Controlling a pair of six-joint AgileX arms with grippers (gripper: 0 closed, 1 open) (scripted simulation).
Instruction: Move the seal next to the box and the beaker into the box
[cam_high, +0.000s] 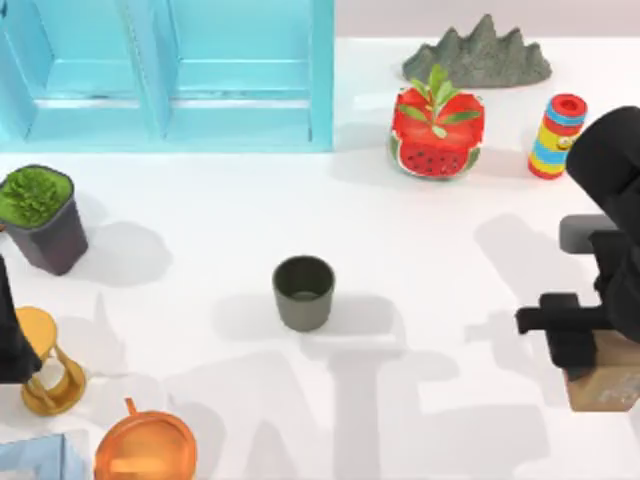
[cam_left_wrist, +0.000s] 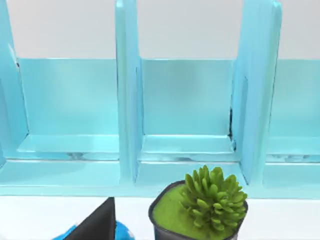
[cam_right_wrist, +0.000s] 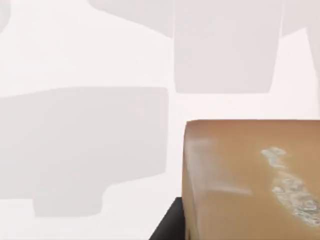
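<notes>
The beaker (cam_high: 303, 292), a small dark grey-green cup, stands upright and alone at mid-table. The box (cam_high: 170, 75) is a light-blue open case with dividers along the back left; its compartments (cam_left_wrist: 180, 145) face the left wrist camera. The seal (cam_high: 608, 388), a tan-brown block with whitish marks (cam_right_wrist: 260, 185), is at the right edge. My right gripper (cam_high: 585, 352) is over it and shut on it, with a dark finger (cam_right_wrist: 167, 227) against its side. My left gripper (cam_high: 12, 335) is parked at the left edge.
A dark pot with a green plant (cam_high: 42, 215) (cam_left_wrist: 200, 210) stands before the box at left. An amber hourglass (cam_high: 50, 365) and an orange round object (cam_high: 145, 445) sit front left. A watermelon ornament (cam_high: 435, 130), grey rock (cam_high: 480, 55) and striped toy (cam_high: 557, 137) line the back right.
</notes>
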